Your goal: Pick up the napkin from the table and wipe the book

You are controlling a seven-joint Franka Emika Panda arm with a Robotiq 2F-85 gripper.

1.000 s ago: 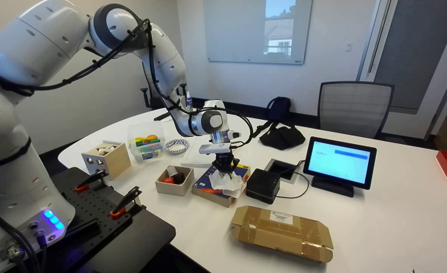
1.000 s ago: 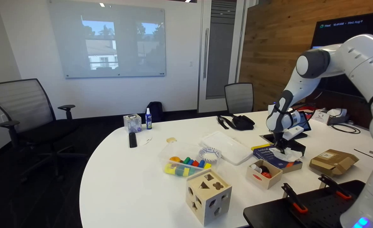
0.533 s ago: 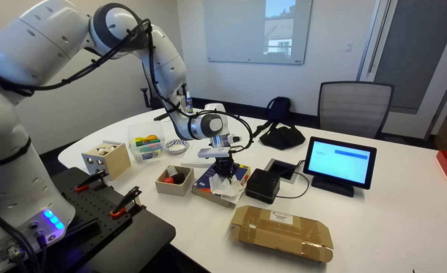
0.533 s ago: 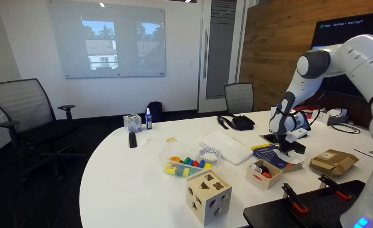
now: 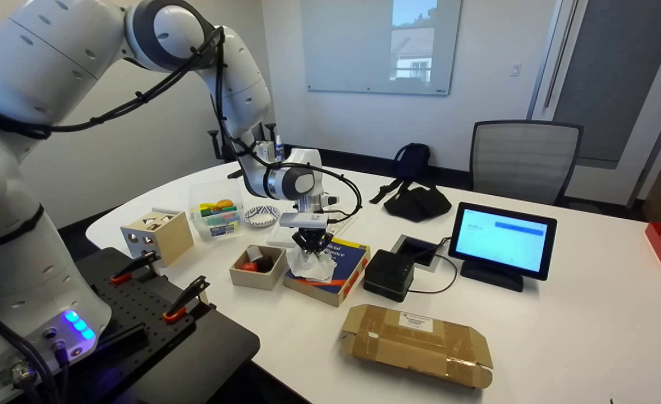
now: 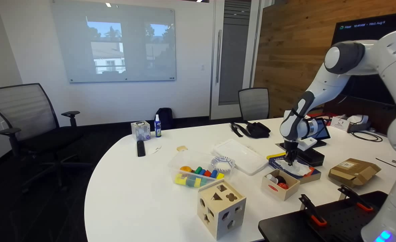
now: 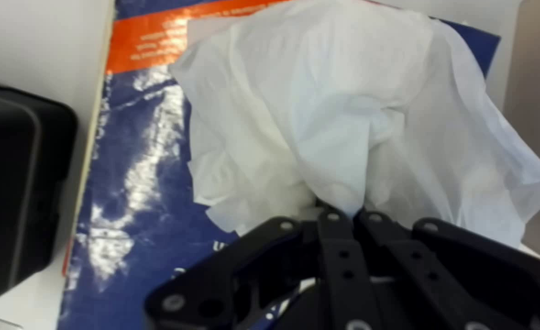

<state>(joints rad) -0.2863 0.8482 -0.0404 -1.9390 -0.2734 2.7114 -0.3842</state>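
On the white conference table [image 5: 577, 336], in an exterior view, a wooden shape-sorting cube [image 5: 165, 238] stands at left, then a lidless wooden box [image 5: 255, 280]. Beside it lies the dark blue book [image 5: 351, 261], cover up, presumably for wiping. Over its left part the Robotiq gripper [image 7: 354, 215] has its jaws closed on the crumpled napkin [image 5: 311, 268], pinched at the peak, likely so its loose folds can sweep the cover. At right, a black box-like device [image 5: 388, 275] may limit strokes.

the white table [image 5: 588, 336] carries a book [image 5: 347, 264], a cardboard package [image 5: 417, 346], a wooden cube [image 6: 220, 211] and a screen [image 5: 504, 238]
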